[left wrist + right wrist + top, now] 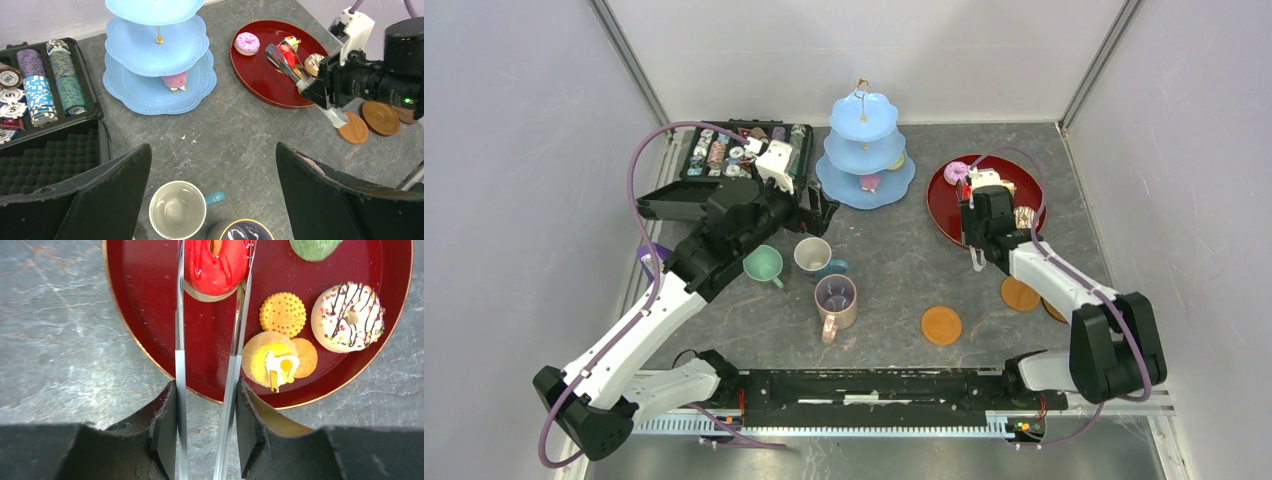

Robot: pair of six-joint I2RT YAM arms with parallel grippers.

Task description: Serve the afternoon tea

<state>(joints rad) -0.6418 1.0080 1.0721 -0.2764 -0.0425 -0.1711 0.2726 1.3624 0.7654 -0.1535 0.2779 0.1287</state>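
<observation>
**Tongs (pixel 179 365) pinch red pastry (pixel 215 265) at tray (pixel 145 300)**

Right gripper (pixel 205 390) clamps the tongs, one finger pressed against the outside of each metal arm. The two arms bracket the red pastry and touch its sides. Whether it rests on the tray or hangs just above it cannot be told.

Elsewhere on the tray lie a round biscuit (pixel 283 315), a yellow pastry (pixel 270 362) touching a second biscuit, a sprinkled doughnut (pixel 347 317) and a green pastry (pixel 312 246) cut off by the wrist view's top edge. A pink doughnut (pixel 247 43) sits near the tray's far rim.

The left gripper (pixel 213 150) hangs with fingers spread wide, holding nothing, above the table (pixel 240 130) beside the open case (pixel 45 100) and just beyond the white-and-blue mug (pixel 177 210). The mint mug (pixel 764 265) stands just left of that mug, and the pink mug (pixel 835 298) is nearer the arms' bases.

The stand (pixel 864 150) rises at the back of the table, between case and tray, with one pink pastry (pixel 175 80) on its bottom tier.

Coasters (pixel 941 325) lie on the table on the tray's near side, by the right arm, one of them apart to the left.
</observation>
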